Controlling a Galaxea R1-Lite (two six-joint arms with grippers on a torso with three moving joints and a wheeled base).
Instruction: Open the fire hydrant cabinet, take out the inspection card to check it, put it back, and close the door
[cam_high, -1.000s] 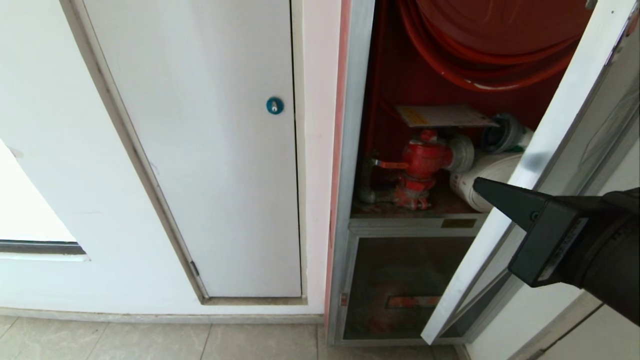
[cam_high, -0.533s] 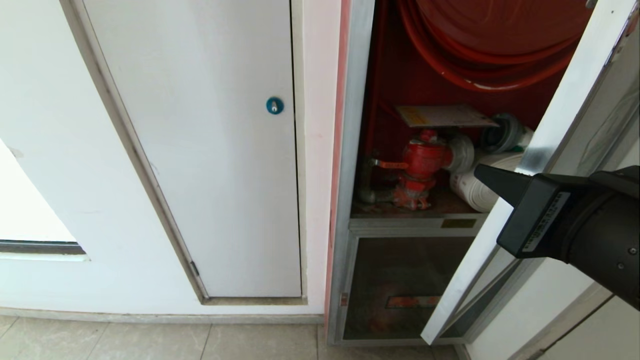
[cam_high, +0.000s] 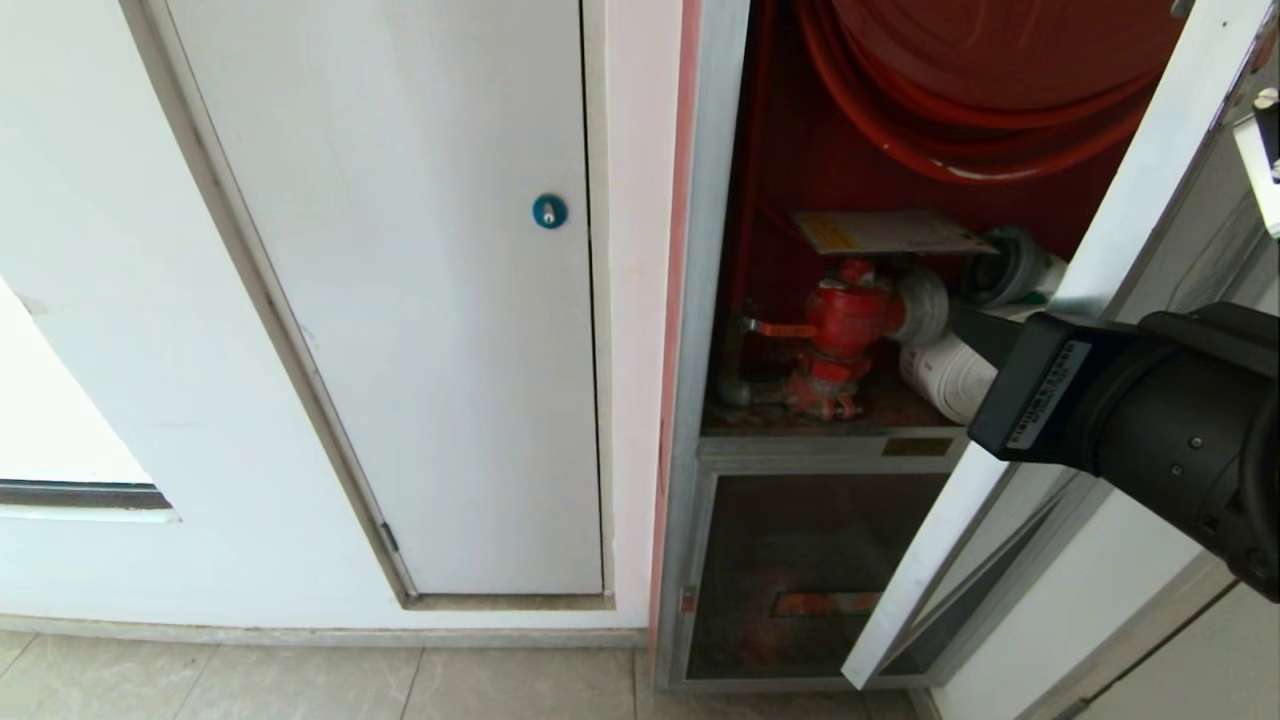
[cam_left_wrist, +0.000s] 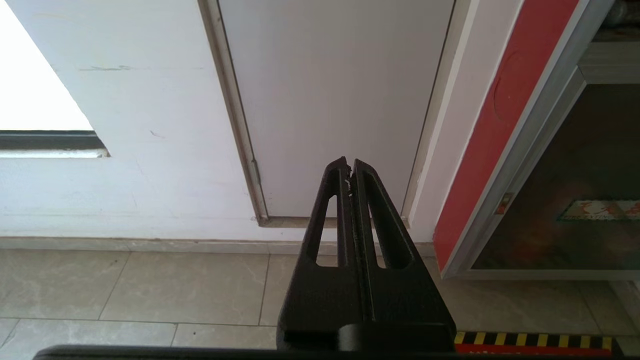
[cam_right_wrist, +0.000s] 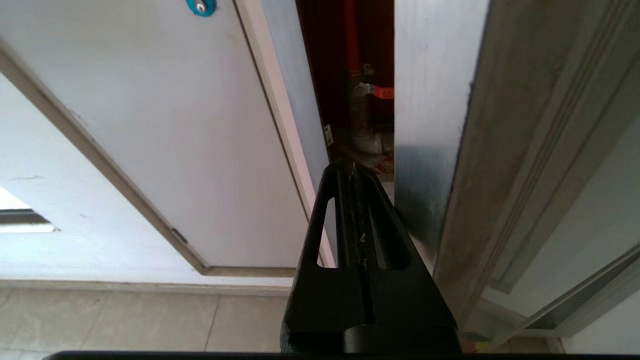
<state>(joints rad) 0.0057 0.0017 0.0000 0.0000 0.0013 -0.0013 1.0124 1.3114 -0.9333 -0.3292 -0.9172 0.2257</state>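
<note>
My right gripper (cam_high: 968, 322), fingers clenched and empty, noses past the half-open door (cam_high: 1010, 400); the inspection card (cam_high: 885, 231) lies inside above the red valve. Next I widen the door.

The head camera looks forward and down at the wall, taking in the white flush panel (cam_high: 400, 300), the fire hydrant cabinet (cam_high: 800, 300) and the floor's edge. The left wrist camera sits low, facing the panel's bottom corner and floor tiles (cam_left_wrist: 150, 285). The right wrist camera looks close along the door (cam_right_wrist: 430, 125) edge. All share the panel.
</note>
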